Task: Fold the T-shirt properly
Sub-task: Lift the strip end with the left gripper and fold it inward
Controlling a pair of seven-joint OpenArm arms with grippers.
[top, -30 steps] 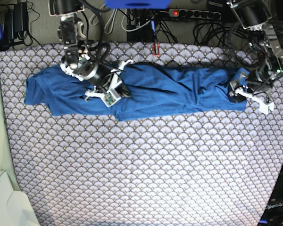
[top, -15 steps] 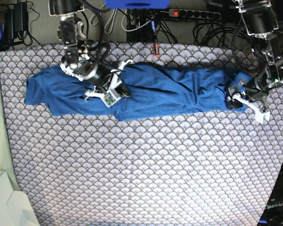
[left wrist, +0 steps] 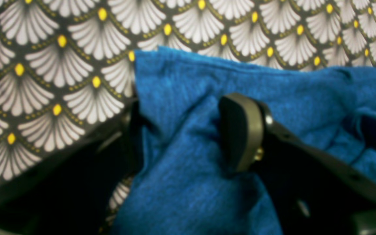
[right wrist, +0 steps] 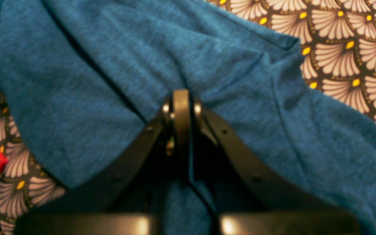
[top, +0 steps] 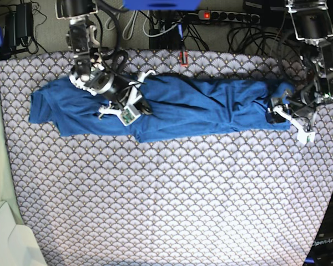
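The T-shirt (top: 177, 108) lies bunched across the patterned surface (top: 172, 199). The right hand (right wrist: 181, 98) is pinched together on its fabric; the left hand (left wrist: 178, 130) straddles a corner fold, fingers apart.

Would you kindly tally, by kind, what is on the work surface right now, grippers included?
Plain medium-blue knit T-shirt: 1
Grey-white scallop-patterned table cloth: 1
Black robot grippers: 2, the left gripper with shirt fabric between its fingers, and the right gripper shut on the shirt
Total: 4
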